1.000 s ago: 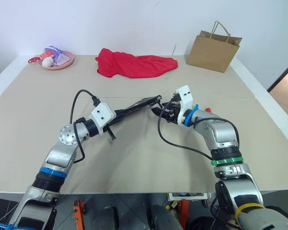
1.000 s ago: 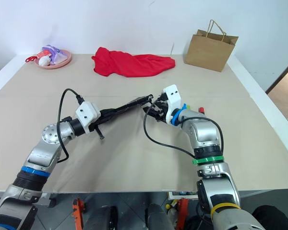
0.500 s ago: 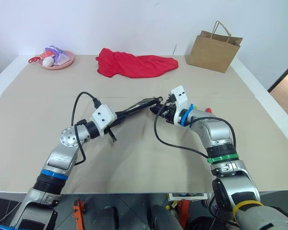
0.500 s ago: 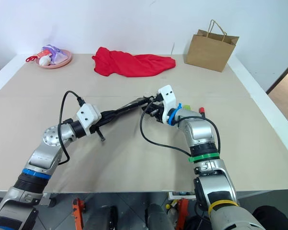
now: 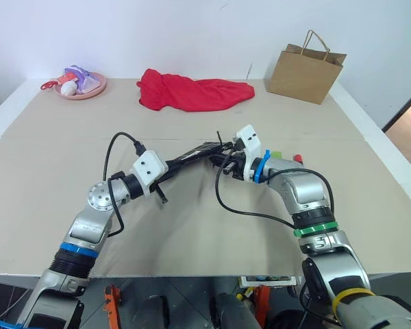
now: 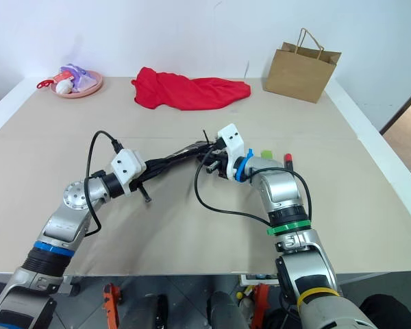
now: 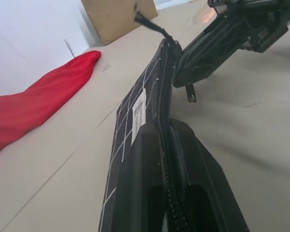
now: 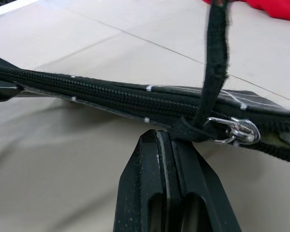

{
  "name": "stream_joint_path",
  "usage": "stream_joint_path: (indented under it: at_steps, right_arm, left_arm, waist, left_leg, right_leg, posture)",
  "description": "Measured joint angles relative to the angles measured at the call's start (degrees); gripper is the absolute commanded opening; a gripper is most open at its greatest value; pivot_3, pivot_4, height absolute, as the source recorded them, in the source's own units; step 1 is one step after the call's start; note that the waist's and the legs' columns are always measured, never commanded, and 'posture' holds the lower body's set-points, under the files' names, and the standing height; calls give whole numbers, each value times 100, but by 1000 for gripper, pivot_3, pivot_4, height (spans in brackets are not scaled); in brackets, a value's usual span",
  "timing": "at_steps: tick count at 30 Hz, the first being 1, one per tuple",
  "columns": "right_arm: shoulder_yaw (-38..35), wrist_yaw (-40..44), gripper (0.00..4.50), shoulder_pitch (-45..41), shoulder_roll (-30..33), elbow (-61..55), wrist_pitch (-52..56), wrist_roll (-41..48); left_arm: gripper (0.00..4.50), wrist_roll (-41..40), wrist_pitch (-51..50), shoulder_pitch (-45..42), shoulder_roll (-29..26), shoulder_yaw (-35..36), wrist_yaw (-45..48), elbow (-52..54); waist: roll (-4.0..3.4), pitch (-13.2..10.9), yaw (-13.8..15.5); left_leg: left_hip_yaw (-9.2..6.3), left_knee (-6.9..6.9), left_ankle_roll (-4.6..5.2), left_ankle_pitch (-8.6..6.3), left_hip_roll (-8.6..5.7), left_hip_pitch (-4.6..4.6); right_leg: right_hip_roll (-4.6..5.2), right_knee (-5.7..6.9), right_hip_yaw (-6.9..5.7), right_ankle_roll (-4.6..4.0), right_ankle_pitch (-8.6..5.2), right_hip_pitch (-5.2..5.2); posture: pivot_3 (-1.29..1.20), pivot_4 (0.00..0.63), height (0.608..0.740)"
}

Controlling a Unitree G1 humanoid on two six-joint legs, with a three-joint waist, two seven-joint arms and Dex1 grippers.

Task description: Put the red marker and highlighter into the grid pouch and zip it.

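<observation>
From the head view, the left gripper (image 5: 166,168) pinches the flat black white-gridded fabric pouch (image 5: 192,152) above mid-worktop. The right wrist view shows the right gripper (image 8: 171,145) pressed together beneath the zipper cord (image 8: 213,63); it may have missed it and fail to zip.

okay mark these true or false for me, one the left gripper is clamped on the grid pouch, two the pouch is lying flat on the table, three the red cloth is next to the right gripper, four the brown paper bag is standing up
1. The left gripper is clamped on the black grid-lined fabric pouch: true.
2. The pouch lies flat on the table: false; it is held up above the beige table.
3. The crumpled red cloth is beside the right gripper: false; it lies far back on the table.
4. The brown paper bag stands upright: true.
</observation>
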State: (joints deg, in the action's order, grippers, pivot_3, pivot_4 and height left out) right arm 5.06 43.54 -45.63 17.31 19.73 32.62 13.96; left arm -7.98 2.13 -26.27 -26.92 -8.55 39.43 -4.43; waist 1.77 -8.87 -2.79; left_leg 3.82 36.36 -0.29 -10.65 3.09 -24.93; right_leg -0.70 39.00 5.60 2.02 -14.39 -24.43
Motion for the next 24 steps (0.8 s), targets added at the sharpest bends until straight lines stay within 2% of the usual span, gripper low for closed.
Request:
stream_joint_path:
  at_steps: [9, 12, 24]
  right_arm:
    - [199, 98, 48, 1, -162, -170, 137, -1]
    - [446, 454, 48, 70, -164, -593, 259, 101]
    - [865, 1019, 48, 641, -189, -1844, 739, 516]
  left_arm:
    - [0, 13, 29, -27, 63, 3, 120, -130]
    - [0, 13, 44, -89, 81, 4, 155, -136]
    - [0, 12, 140, -94, 116, 10, 276, -170]
  waist:
    - [0, 0, 1]
    - [0, 0, 3]
    - [0, 0, 11]
  left_leg:
    - [-2, 1, 0, 0, 0, -2]
    - [-8, 1, 0, 0, 1, -3]
    - [-19, 7, 0, 0, -2, -9]
  right_leg:
    - [0, 0, -3, 0, 0, -1]
    - [-1, 0, -11, -1, -1, 0]
    - [1, 0, -20, -2, -2, 1]
  posture:
    - [0, 150, 740]
    - [0, 150, 740]
    - [0, 150, 740]
